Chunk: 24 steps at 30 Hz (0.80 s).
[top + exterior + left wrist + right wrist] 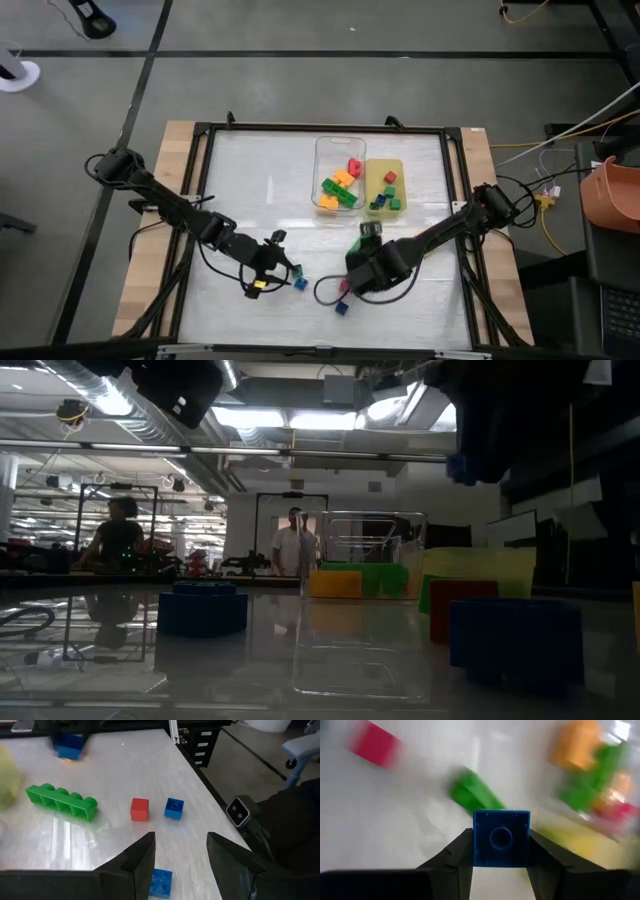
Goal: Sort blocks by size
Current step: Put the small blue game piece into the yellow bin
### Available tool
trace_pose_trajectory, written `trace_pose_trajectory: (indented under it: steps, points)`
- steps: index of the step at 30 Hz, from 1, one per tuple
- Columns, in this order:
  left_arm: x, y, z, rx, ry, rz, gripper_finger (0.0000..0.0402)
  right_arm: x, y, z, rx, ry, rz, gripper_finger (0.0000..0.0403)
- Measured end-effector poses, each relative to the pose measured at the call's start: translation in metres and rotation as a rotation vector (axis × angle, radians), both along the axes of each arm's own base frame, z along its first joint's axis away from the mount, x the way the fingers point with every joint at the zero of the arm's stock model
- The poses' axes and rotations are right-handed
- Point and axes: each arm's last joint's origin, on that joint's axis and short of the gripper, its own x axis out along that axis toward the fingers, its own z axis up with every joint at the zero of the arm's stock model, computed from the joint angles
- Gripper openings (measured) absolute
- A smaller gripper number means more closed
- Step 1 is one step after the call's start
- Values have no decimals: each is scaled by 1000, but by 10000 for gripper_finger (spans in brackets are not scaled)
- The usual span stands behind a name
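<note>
The white table (260, 190) fills the middle of the high view, framed by a black rail, with its far left half lying bare. At the far centre sits the clear tray (322, 150), loaded with orange, green and red blocks (338, 188). Touching its right side is the yellow tray (399, 166), carrying a few small red and green cubes (387, 190); both trays stand near the far table edge.

Down at the near side, the two arms crowd the space. The right gripper (501, 851) hangs just in front of the yellow tray, and its fingers are clamped on a blue block (500, 838), one finger on each flank, hollow underside toward the wrist camera. Under it a long green bar (61, 802) lies flat on the table.

The left gripper (181, 851) hovers well above the table near the front edge, its fingers spread apart and holding nothing. A blue brick (161, 883) on the table shows between them. Farther on, a red cube (139, 809) and a small blue cube (174, 808) rest just beside each other without touching, close to the table's rail.

In the room beyond, two people (296, 542) show in the low view.
</note>
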Motion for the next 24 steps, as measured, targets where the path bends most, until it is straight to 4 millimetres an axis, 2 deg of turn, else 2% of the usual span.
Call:
trace_pose_trajectory:
  steps: [9, 14, 24]
  points:
    - [0, 1, 0, 15, 1, 11, 164, -6, -65, 10, -252, 188, -154, 145]
    - [0, 2, -2, 36, 8, 41, 164, 2, -101, 2, -222, 249, -173, 146]
    - [0, 2, -2, 43, 7, 55, 164, -3, -164, -14, -208, 386, -315, 147]
